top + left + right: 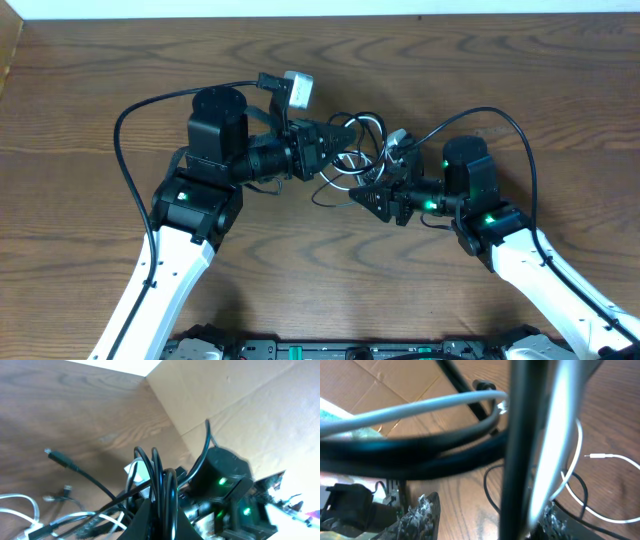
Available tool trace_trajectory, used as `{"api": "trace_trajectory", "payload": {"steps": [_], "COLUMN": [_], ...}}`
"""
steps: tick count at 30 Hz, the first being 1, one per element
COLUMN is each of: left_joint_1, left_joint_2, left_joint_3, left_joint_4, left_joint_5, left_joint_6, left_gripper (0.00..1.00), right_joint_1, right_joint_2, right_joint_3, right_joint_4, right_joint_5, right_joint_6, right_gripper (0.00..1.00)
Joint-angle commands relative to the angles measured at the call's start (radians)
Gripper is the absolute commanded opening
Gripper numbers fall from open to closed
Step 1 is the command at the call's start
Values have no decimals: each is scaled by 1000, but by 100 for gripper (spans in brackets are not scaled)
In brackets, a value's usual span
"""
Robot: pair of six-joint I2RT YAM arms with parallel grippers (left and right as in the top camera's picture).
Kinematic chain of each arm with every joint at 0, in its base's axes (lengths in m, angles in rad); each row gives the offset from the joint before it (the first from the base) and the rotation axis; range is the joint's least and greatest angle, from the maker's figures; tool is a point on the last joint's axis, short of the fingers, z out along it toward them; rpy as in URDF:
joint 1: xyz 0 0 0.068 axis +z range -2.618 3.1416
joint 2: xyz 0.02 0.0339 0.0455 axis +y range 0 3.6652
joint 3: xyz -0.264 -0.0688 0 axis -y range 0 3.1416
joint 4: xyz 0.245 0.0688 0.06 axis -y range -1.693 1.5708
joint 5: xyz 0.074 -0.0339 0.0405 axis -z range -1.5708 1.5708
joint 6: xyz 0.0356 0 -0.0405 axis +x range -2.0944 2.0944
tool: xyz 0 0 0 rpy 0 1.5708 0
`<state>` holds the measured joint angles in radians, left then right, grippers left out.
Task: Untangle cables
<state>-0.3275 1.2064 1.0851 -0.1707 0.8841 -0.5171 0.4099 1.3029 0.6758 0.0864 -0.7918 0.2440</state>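
Crowding the right wrist lens, blurred strands of the black cable (420,455) and the white cable (420,407) are blocking most of that view, so their paths are hard to follow. From overhead, the tangle is hanging in the air from the left gripper (335,150), and most plug ends are lost in it. Two cables are showing, one black and one white, along with two grippers. The left gripper's fingers are pressing fully together on loops of the black cable, which are standing up out of them. Just beside the left gripper, the right gripper (362,196) is holding its fingers (422,512) roughly halfway apart. Strands are passing between them, and whether they are touching any is unclear. The white cable is looping in the air right by the left gripper.
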Motion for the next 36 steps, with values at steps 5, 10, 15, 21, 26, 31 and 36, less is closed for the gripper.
{"api": "trace_trajectory", "payload": {"steps": [5, 10, 15, 21, 26, 31, 36], "left_joint_1": [-6, -6, -6, -6, -6, -6, -6], "left_joint_2": [0, 0, 0, 0, 1, 9, 32], "left_joint_3": [20, 20, 20, 20, 20, 20, 19], "left_joint_4": [4, 5, 4, -23, -229, -347, -352], "left_joint_5": [32, 40, 39, 45, 45, 8, -6], "left_joint_6": [-440, -614, -667, -533, -140, 103, 165], "left_gripper": [8, 7, 8, 8, 8, 64, 80], "right_joint_1": [4, 5, 4, 4, 3, 3, 3], "right_joint_2": [6, 6, 6, 6, 6, 6, 6], "right_joint_3": [10, 10, 10, 10, 10, 10, 10], "right_joint_4": [16, 52, 49, -2, -171, -170, -142], "right_joint_5": [134, 138, 135, 229, 650, 695, 694], "right_joint_6": [-18, -16, -16, -17, 34, 37, 106], "right_gripper": [53, 39, 4, 1, 1, 1, 1]}}
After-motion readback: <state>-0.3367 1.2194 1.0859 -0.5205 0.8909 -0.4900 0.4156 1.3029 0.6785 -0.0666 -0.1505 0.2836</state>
